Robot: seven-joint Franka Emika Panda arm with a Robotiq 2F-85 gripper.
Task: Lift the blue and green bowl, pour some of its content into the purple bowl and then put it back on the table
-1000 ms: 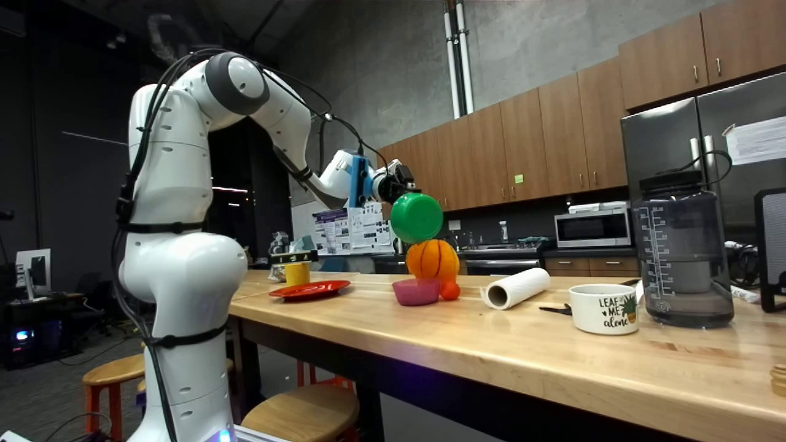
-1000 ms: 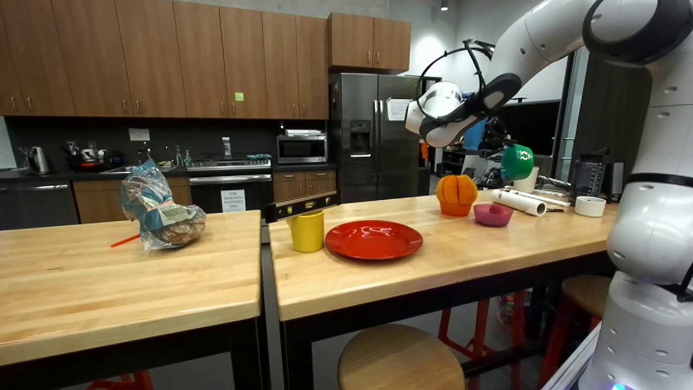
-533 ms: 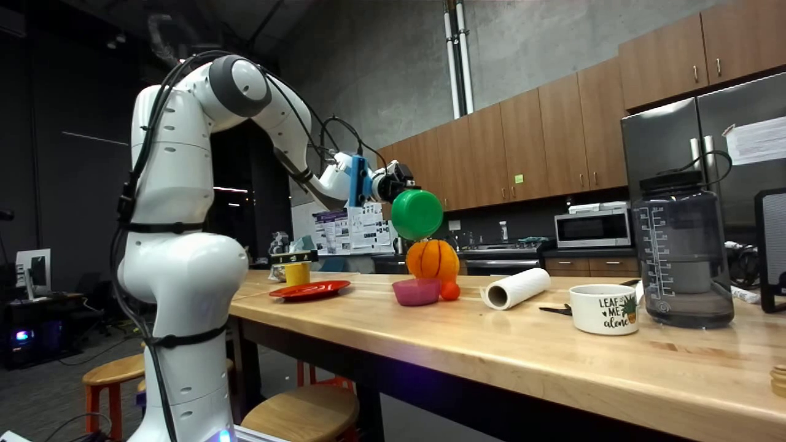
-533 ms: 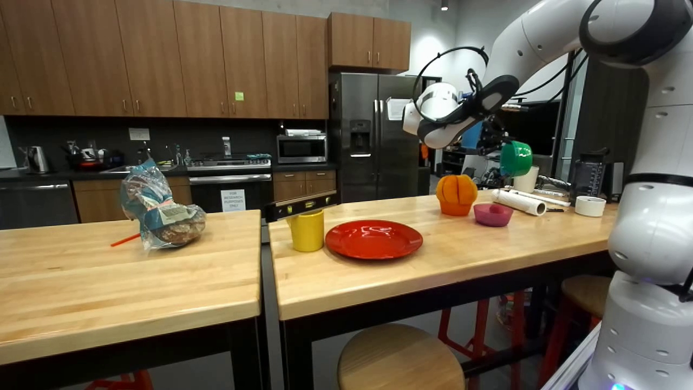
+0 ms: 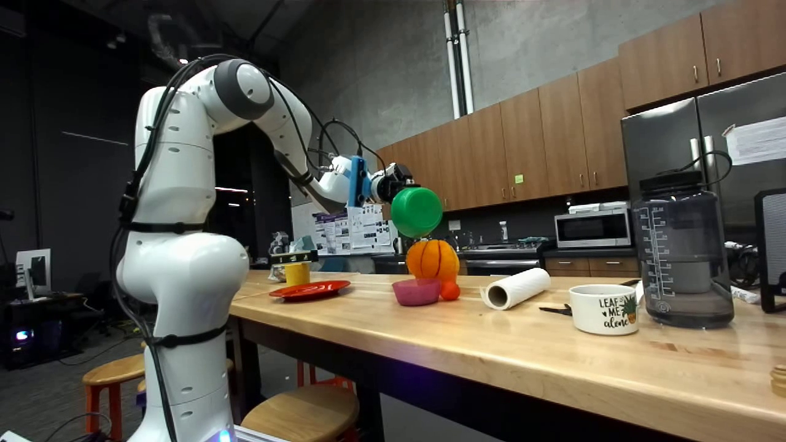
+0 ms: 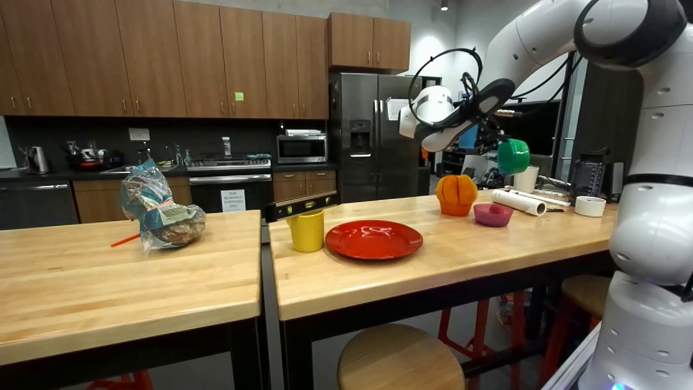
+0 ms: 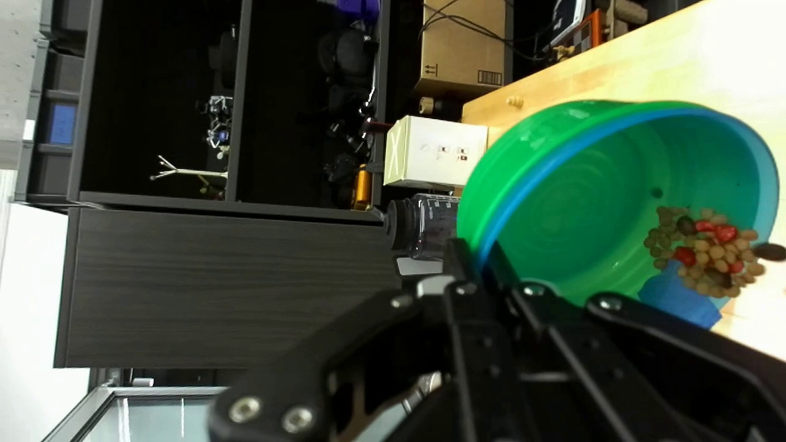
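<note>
One bowl is up in the air: the blue and green bowl [image 7: 559,202], well above the wooden table [image 5: 491,344]. It is tipped far over, so a line from its bottom to its mouth leans more sideways than up. In an exterior view the bowl [image 5: 417,212] turns its round green bottom to the camera, and its mouth points away. In the wrist view we look into the mouth, which has a blue rim. That view is turned, so its right side is the low side. Small bits [image 7: 712,252] lie in a pile on the low wall, close to the rim. They are tan, red and dark, and one dark bit shows right at the rim.

The gripper [image 7: 482,261] has its two fingers [image 7: 505,270] almost together, with the thin rim pinched between the tips. The rest of the bowl sticks out past the tips. In the wrist view most of it is up and to the right of them.

The purple bowl [image 6: 492,215] stands upright on the table. In both exterior views the blue and green bowl is higher, with a clear gap between the two. An orange ribbed ball [image 6: 456,192] is near the purple bowl.
</note>
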